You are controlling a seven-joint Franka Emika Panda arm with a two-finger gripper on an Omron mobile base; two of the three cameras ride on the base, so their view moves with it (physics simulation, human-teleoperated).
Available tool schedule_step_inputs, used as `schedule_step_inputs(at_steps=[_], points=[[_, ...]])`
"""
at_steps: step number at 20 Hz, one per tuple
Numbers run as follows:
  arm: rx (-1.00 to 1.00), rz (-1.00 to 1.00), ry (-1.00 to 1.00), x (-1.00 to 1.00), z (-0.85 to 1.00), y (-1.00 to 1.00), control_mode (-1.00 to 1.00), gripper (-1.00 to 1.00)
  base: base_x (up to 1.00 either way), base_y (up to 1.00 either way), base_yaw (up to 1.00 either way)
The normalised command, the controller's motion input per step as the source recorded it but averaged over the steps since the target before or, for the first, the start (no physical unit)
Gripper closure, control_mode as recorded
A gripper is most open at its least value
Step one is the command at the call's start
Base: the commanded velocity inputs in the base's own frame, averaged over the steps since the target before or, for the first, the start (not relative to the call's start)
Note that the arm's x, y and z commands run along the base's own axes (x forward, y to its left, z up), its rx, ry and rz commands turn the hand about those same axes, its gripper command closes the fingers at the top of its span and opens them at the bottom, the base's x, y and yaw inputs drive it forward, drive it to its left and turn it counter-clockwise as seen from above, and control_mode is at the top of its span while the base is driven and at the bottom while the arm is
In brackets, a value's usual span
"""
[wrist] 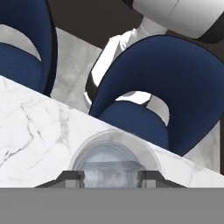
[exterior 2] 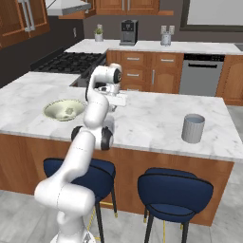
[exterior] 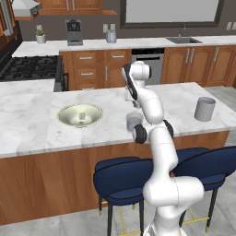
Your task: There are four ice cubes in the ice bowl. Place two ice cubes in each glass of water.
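My gripper (wrist: 111,176) is shut on a pale, translucent ice cube (wrist: 111,171) that sits between the two finger tips. Directly beneath it stands a glass of water (wrist: 114,141), close to the counter's front edge; the arm partly hides this glass (exterior: 132,121) in the left base view, where the gripper (exterior: 128,97) hangs above it. The other glass of water (exterior: 204,109) (exterior 2: 193,128) stands far to the right on the counter. The ice bowl (exterior: 69,119) (exterior 2: 53,113) lies to the left with a small pale ice cube (exterior: 82,116) in its middle.
Two blue bar stools (exterior: 123,179) (exterior 2: 174,189) stand below the counter's front edge (exterior: 92,148). A stove (exterior: 32,68) is at the back left, and a coffee machine (exterior: 74,32) and a sink (exterior: 183,40) are on the rear counter.
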Motion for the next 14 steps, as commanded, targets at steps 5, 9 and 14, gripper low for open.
schedule_step_inputs(at_steps=[5,9,14], points=[[0.00,0.15,-0.26,-1.00,-0.23,0.12,-1.00,1.00,0.00,0.00,0.00],[0.00,0.12,-0.01,-1.00,-0.04,0.38,-1.00,1.00,0.00,0.00,0.00],[0.00,0.07,0.00,-1.00,0.00,0.12,-1.00,1.00,0.00,0.00,0.00]])
